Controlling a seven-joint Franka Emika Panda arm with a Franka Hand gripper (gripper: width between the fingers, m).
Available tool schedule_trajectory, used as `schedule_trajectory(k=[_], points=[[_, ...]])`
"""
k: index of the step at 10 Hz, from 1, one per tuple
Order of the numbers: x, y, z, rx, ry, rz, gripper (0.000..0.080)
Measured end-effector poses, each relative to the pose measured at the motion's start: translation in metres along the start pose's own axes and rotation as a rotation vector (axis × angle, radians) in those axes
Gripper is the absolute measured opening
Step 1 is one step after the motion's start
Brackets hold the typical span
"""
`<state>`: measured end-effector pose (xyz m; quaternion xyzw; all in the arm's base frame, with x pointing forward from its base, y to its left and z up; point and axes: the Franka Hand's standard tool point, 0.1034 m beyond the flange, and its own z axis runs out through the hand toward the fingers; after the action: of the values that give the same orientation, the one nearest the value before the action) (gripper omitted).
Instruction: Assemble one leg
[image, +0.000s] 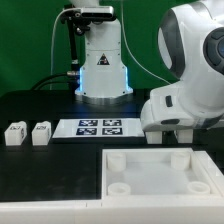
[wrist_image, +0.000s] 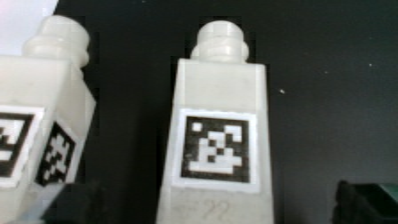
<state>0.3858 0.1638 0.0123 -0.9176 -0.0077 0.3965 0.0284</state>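
Table (image: 40, 170): black, matte and flat, filling the exterior view from edge to edge.
Backdrop (image: 30, 40): green, behind the table.
Far left: outer leg (image: 15, 133) and inner leg (image: 41, 132), small white blocks side by side with a narrow gap between, dark tag marks on top.
Centre: marker board (image: 100, 127), flat on the table just right of the inner leg, with two rows of tags on top.
Centre back: robot base (image: 100, 70), white with a bluish glow, behind the marker board.
Front right: panel (image: 160, 178), large and white, with a raised rim and round sockets at the corners; cut off by the lower and right edges of the exterior view.
Right: arm (image: 195, 60), bulky and white; gripper (image: 167, 132) hanging low over the table just behind the panel's back edge.
Open room: broad bare black area in front of the two left legs and left of the panel. Only a narrow black strip between marker board and panel.
Centre leg (wrist_image: 217, 130), wrist view: white square-sided block with a rounded, ridged knob at one end. Black-and-white square tag on the face toward the camera. Lies close under the claw on the black table.
Neighbour leg (wrist_image: 45, 110), wrist view: same shape, beside the centre leg across a dark gap, tags visible on two faces.
Match to the exterior view's legs: cannot tell.
Claw: fingertips (wrist_image: 370, 200) dark and blurred at the frame's corners, spread wide, touching neither leg, pinching nothing.
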Motion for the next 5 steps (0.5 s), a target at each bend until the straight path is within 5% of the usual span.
schedule_trajectory(k=[2,5], points=[[0.0000,0.0000,0.0000,0.000,0.000,0.000,0.0397],[0.0000,0.0000,0.0000,0.000,0.000,0.000,0.0291]])
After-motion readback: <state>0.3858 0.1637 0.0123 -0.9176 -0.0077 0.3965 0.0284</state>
